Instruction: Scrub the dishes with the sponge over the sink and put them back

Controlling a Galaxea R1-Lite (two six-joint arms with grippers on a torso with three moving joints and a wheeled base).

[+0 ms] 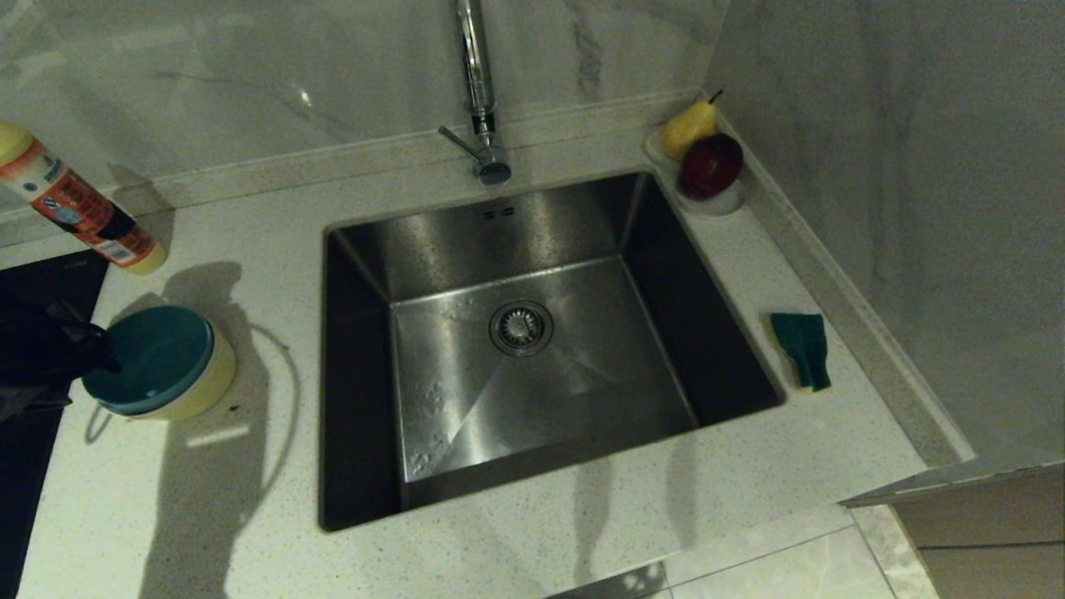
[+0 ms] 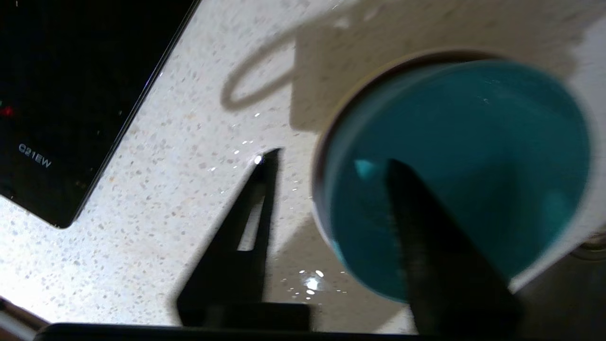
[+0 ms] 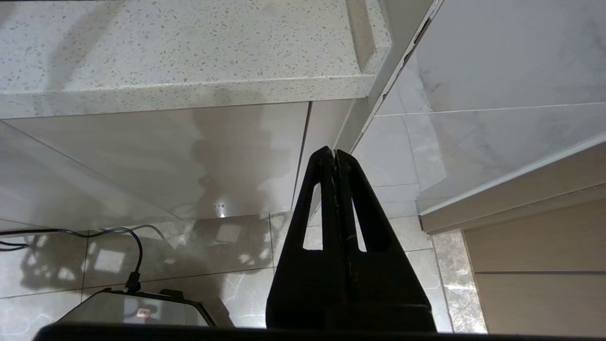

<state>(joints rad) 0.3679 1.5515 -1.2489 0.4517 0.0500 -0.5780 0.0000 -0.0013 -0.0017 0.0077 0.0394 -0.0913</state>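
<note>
Left tool [image 2: 326,163] gapes halfway astride the blue bowl [image 1: 150,358] rim at the counter's left edge, gripping nothing; withdraw straight, avoid nudging the stack.

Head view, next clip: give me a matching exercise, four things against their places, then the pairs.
Things:
1. sponge
2. stacked bowls
3. fruit dish
4. left tool

Places:
A. counter left of the sink
B. back right corner of the counter
C. astride the blue bowl's rim, one finger inside
D. counter right of the sink

Pairs: 1-D, 2-A, 3-B, 4-C
</note>
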